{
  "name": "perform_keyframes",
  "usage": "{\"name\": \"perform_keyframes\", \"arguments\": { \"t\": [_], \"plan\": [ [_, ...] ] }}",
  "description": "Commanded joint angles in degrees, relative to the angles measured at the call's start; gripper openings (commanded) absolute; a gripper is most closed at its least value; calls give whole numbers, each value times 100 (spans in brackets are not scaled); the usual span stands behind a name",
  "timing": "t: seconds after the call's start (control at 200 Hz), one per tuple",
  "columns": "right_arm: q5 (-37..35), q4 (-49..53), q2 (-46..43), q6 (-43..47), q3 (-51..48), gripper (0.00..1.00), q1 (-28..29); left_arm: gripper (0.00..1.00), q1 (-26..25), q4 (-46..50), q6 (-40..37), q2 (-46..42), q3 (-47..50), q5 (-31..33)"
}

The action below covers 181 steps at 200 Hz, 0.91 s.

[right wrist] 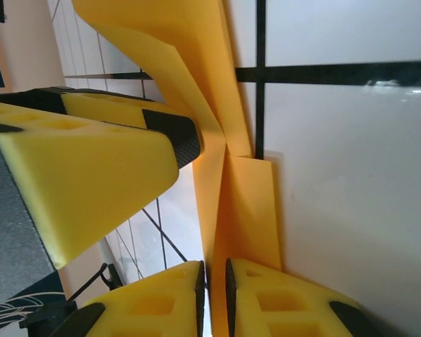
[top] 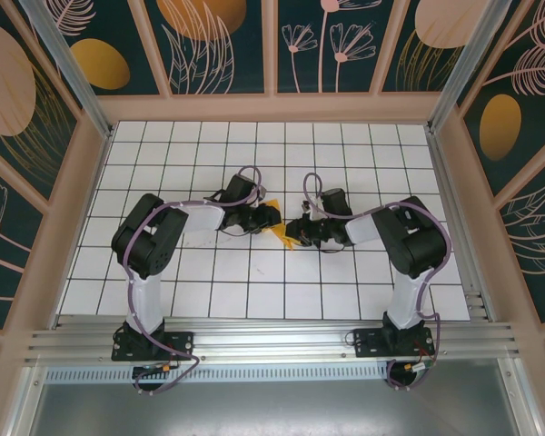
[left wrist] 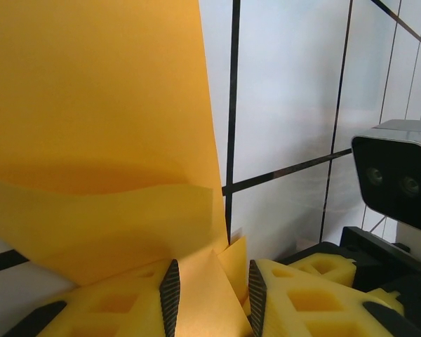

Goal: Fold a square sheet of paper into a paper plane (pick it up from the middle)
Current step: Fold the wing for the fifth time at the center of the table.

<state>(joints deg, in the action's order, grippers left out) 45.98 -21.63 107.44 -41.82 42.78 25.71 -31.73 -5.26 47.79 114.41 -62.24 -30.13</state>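
Note:
The orange-yellow sheet of paper is folded into a narrow shape with layered flaps and lies mid-table between my two grippers. In the left wrist view the paper rises wide ahead, and its folded flaps span the gap from one pad to the other of my left gripper, which is part open. In the right wrist view a thin folded edge of the paper runs down between the pads of my right gripper. They stand slightly apart, and a slit of light shows beside the paper.
White gridded table inside a walled frame with dark flower panels. The two grippers face each other almost tip to tip. A left finger looms close in the right wrist view, and the right wrist camera shows in the left one.

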Motion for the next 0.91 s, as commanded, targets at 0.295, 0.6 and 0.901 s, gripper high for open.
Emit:
{"name": "perform_keyframes", "arguments": {
  "t": [0.295,0.6,0.901],
  "plan": [
    [-219,956,-107,646,-3,10,11,35,70,543,-322,493,14,966],
    [-536,1138,-271,630,64,8,19,35,77,562,-302,499,27,1018],
    [-1042,1681,-1123,926,299,14,295,31,70,577,-313,497,10,1009]
  ]
}}
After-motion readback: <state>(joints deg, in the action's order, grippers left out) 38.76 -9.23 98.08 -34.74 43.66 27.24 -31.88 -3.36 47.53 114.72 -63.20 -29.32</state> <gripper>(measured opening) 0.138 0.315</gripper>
